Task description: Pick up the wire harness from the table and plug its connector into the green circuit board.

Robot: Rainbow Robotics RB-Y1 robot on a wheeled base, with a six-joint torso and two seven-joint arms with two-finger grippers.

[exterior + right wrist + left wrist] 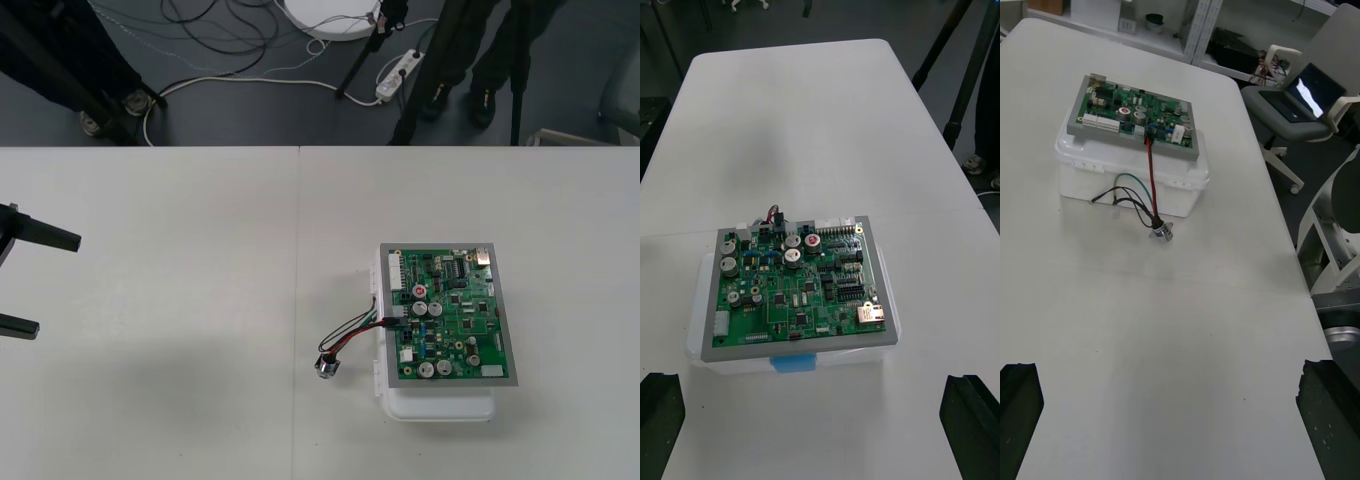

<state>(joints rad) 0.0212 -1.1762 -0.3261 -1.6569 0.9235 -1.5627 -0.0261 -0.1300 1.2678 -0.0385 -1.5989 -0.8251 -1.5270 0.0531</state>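
The job looked done: the wire harness [352, 333] had its plug [397, 312] in the green circuit board [455, 320], socket [328, 366] lying on the table [150, 400] beside it, with my left claw [57, 285] and right claw [812, 379] both spread, clear of it

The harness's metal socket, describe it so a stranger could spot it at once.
On the table find the green circuit board. Thin wires trail from its edge onto the table. The socket at their end is the shiny round metal piece off the board.
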